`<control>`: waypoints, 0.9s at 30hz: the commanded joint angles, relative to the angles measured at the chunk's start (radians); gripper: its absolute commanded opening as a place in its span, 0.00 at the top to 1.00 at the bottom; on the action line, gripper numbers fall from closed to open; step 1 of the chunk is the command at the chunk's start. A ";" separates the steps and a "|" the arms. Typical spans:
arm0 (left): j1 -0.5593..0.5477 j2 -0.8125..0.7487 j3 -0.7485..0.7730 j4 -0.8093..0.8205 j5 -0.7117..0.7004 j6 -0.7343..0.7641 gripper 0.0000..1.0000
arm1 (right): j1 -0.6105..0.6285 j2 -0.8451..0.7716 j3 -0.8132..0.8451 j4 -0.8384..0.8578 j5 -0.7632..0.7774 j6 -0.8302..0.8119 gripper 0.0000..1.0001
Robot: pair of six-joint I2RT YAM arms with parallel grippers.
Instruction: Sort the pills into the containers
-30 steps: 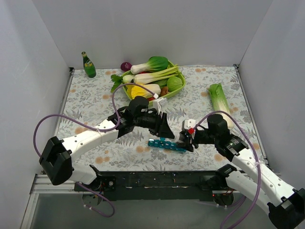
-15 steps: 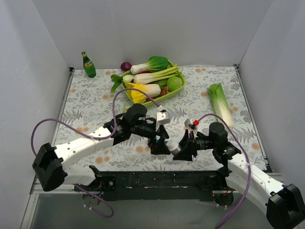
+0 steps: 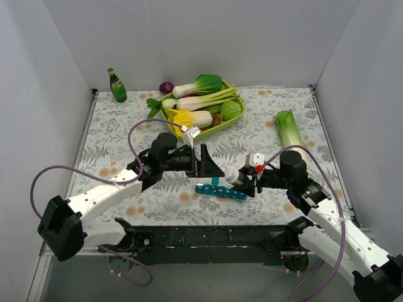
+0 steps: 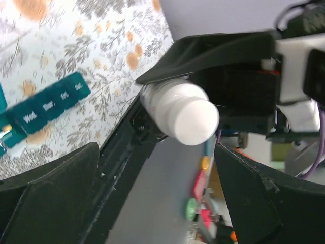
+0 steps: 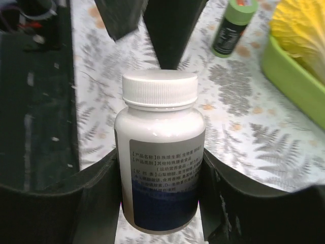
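Note:
My right gripper [image 5: 160, 190] is shut on the body of a white-capped pill bottle [image 5: 160, 152], which it holds tipped toward the left arm above the table [image 3: 113, 135]. In the top view the bottle [image 3: 233, 175] hangs just above the containers [image 3: 221, 190], a teal strip of lidded compartments lying on the floral cloth. My left gripper [image 3: 208, 165] is open wide, its fingers a short way off the cap [image 4: 190, 116] and not touching it. In the left wrist view the teal strip [image 4: 48, 104] lies at the left. A yellowish pill is in view in its open compartment.
A lime-green basket [image 3: 234, 117] of vegetables stands at the back centre, with a purple onion [image 3: 166, 87] behind it. A green bottle [image 3: 117, 86] is at the back left, and a long green cabbage [image 3: 291, 135] lies at the right. White walls enclose three sides.
My left gripper has let go of the bottle's cap, opened wide and drawn back to the left. The right gripper still holds the bottle, now back above the teal strip.

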 commanded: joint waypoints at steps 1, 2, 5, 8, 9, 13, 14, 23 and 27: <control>-0.003 0.036 0.021 -0.005 -0.021 -0.228 0.02 | 0.032 0.001 0.073 -0.144 0.236 -0.374 0.99; -0.004 0.048 0.039 -0.005 -0.036 -0.239 0.02 | 0.036 0.006 0.078 -0.151 0.253 -0.411 0.99; -0.016 0.073 0.079 -0.003 -0.057 -0.242 0.02 | 0.056 0.007 0.090 -0.161 0.297 -0.450 0.99; -0.038 0.108 0.103 -0.003 -0.071 -0.254 0.03 | 0.066 0.015 0.095 -0.158 0.313 -0.458 0.99; -0.052 0.126 0.108 -0.005 -0.082 -0.259 0.05 | 0.069 0.017 0.096 -0.157 0.314 -0.456 0.99; -0.072 0.174 0.114 -0.003 -0.110 -0.293 0.22 | 0.070 0.021 0.097 -0.151 0.319 -0.455 0.99; -0.079 0.181 0.119 -0.014 -0.119 -0.293 0.24 | 0.070 0.021 0.097 -0.149 0.319 -0.456 0.99; -0.092 0.221 0.156 -0.035 -0.162 -0.276 0.42 | 0.070 0.021 0.090 -0.152 0.310 -0.439 0.99; -0.092 0.235 0.168 -0.034 -0.127 -0.250 0.56 | 0.070 0.023 0.089 -0.149 0.304 -0.424 0.99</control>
